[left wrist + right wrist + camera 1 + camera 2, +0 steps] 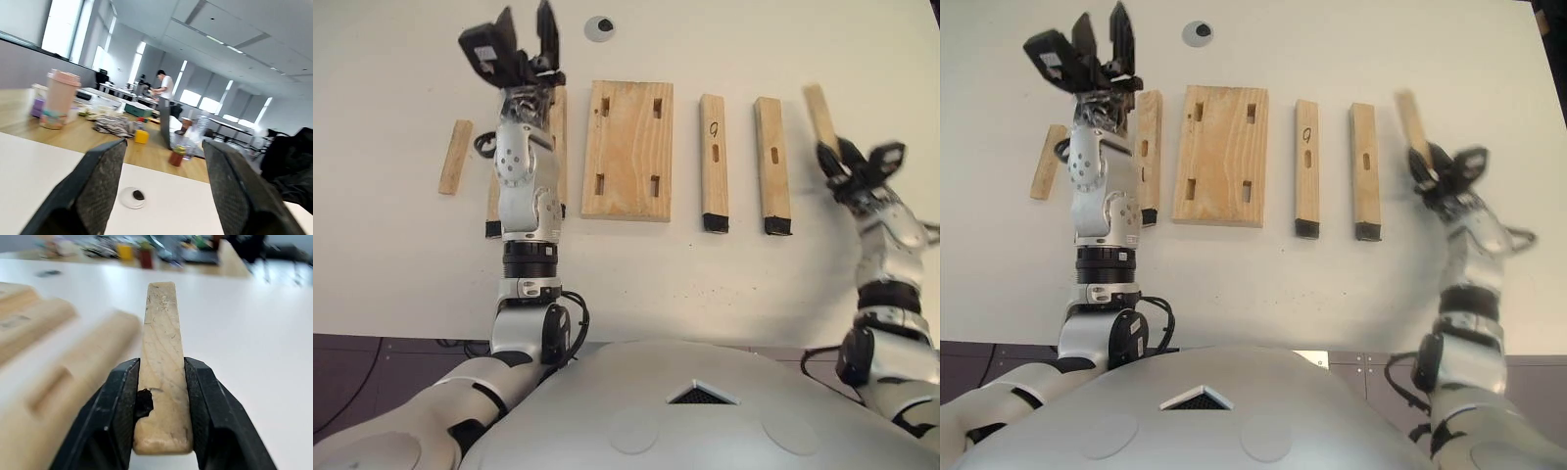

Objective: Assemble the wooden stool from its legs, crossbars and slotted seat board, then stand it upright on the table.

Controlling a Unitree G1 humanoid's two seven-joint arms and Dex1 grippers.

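Note:
The slotted seat board (626, 152) lies flat mid-table. Two legs with black feet (713, 162) (771, 164) lie to its right. Another leg (1148, 147) lies to its left, and one more leg (493, 215) is mostly hidden behind my left arm. A short crossbar (455, 157) lies at the far left. My left gripper (529, 34) is raised above the left legs, open and holding nothing; its fingers (102, 181) stand wide apart. My right gripper (161, 367) is shut on the near end of a second crossbar (164, 333), low over the table right of the legs (1412, 117).
A small round grey disc (600, 28) sits on the white table beyond the seat board. The table's near edge (705, 338) runs beneath my arms. A cluttered desk with cups (58, 100) stands beyond the table's far side.

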